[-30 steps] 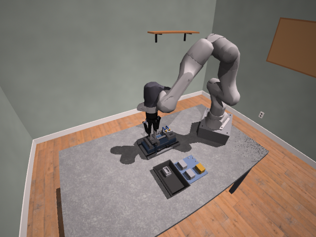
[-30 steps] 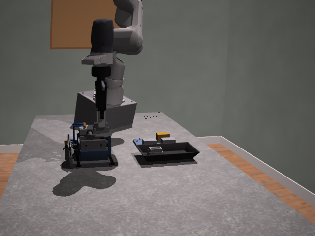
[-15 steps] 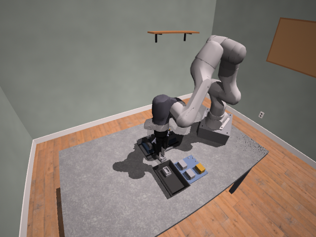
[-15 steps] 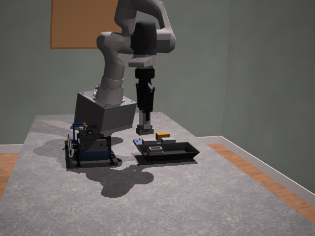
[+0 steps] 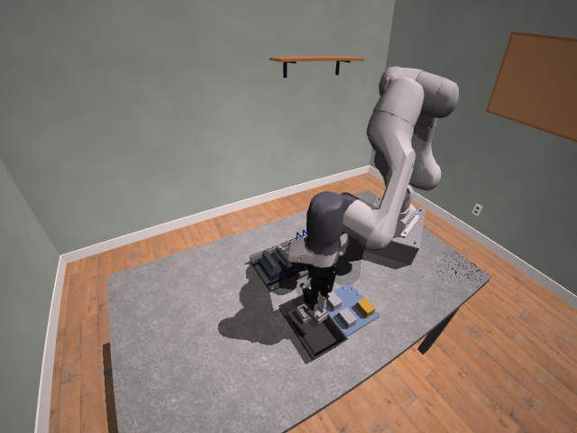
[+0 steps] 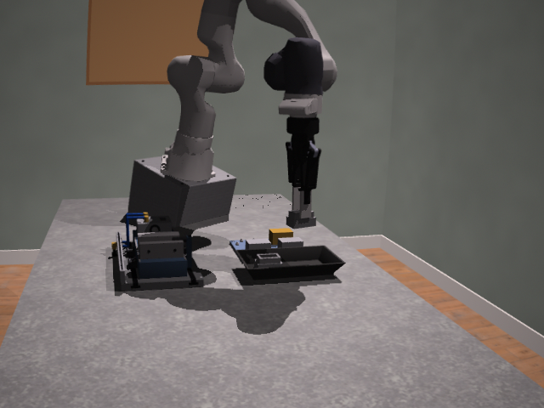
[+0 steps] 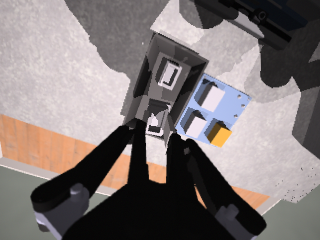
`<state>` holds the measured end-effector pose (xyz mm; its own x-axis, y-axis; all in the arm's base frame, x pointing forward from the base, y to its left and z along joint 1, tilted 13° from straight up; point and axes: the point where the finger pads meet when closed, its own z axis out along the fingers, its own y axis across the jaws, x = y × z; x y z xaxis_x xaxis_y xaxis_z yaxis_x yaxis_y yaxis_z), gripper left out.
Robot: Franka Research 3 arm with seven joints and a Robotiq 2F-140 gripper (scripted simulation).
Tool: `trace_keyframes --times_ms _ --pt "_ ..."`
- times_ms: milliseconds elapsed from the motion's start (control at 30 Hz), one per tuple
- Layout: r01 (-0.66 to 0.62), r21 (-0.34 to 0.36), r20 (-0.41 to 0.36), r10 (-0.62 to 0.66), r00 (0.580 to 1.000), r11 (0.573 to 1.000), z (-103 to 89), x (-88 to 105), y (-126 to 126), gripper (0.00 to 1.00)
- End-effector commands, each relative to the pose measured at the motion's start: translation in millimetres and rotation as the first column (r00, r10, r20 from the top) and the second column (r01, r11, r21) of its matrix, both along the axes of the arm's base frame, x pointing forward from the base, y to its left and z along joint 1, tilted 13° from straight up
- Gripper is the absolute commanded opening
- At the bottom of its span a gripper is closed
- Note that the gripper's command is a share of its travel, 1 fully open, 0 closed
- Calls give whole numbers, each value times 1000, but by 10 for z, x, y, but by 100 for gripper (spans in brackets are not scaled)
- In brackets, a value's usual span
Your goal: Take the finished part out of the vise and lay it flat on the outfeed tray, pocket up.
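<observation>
My gripper is shut on the finished part, a small light grey block. It hangs on the fingertips, clear above the black outfeed tray, over the tray's end nearest the blue plate. Another grey part with a pocket lies on the tray floor. The vise stands apart on its dark base, with nothing seen in its jaws.
A light blue plate beside the tray carries two grey blocks and an orange block. The robot's grey base box stands behind the vise.
</observation>
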<state>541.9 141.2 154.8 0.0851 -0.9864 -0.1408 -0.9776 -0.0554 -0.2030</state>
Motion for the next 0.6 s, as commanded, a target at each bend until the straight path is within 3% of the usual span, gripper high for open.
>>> trace_keyframes --times_ms 0,133,567 --pt "163 -12 -17 -163 986 987 43 11 115 0" --pt "165 -9 -15 -165 986 986 71 -22 304 0" --pt "165 -9 -15 -165 986 986 72 -22 306 0"
